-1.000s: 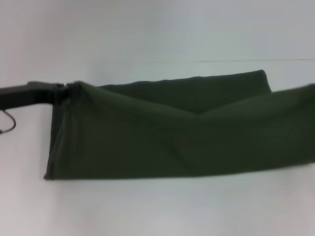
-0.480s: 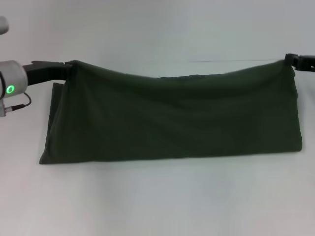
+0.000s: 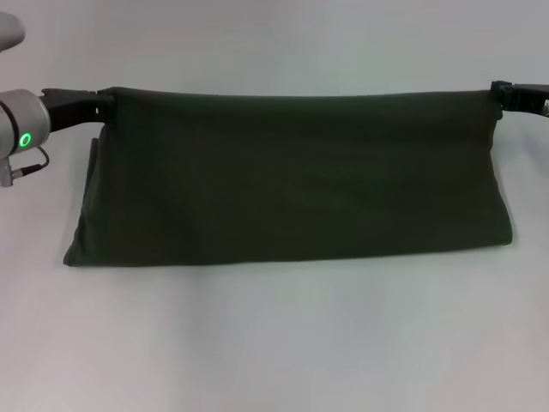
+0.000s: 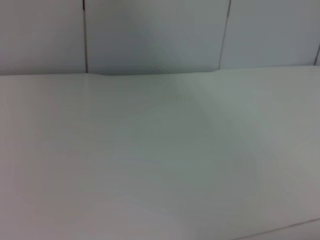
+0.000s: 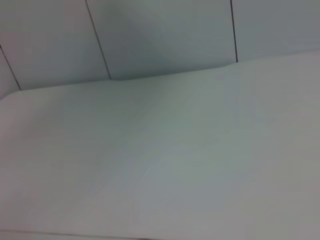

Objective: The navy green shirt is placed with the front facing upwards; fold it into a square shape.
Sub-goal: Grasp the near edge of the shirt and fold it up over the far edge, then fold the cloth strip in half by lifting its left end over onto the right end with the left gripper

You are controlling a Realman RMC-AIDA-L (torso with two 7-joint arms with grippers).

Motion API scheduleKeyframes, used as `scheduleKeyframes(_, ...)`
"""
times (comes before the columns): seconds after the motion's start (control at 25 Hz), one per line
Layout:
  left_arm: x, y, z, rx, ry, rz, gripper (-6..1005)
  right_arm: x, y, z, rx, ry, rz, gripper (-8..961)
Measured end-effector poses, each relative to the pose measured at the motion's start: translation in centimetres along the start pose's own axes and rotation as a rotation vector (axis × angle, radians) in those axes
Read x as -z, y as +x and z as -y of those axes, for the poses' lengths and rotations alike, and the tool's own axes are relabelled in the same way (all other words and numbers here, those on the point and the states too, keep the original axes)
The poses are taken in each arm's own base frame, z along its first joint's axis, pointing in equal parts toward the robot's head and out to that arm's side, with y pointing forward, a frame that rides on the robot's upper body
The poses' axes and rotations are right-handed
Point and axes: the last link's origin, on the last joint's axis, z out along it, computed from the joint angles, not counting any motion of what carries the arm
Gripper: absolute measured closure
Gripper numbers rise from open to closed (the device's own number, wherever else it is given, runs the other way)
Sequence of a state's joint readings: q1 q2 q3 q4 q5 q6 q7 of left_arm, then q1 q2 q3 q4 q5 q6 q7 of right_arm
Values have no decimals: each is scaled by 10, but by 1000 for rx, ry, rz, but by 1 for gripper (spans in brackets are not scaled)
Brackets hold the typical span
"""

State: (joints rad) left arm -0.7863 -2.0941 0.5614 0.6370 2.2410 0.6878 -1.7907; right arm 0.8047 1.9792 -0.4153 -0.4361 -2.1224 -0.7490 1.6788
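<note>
the dark olive-green cotton shirt point(image 3: 292, 176) hangs stretched between the left gripper point(image 3: 105, 100) and right gripper point(image 3: 496, 93), each apparently clamped on an upper corner, its lower edge resting on the pale grey table point(image 3: 274, 343), likely pulled taut so the fold lands flat.

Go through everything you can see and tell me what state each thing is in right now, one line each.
Shirt: plain green side showing, upper edge lifted and stretched between the two grippers, lower edge resting on the table.
Left gripper: shut on the shirt's upper left corner.
Right gripper: shut on the shirt's upper right corner.
Table: white, carrying the shirt's lower edge.
</note>
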Motion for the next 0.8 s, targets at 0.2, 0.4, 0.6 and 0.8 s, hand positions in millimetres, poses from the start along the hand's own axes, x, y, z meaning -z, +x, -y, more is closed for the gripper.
scheduleKeyframes(0.2,-5,-1,-2,-2,20,4,961,-3,3,-2,-2,2,9,865)
scheduleKeyframes(0.4,-8,-1,-3,-7,31,6,939,-5,5,-3,1,9,2,859)
scheduleKeyframes(0.6,-11,-3,-8,-9,60,2,917,-9,9,-6,16,32,-10,854)
scheduleKeyframes(0.8,-13,-3,-8,-1,93,-6,894,-12,10,-7,47,71,-16,848)
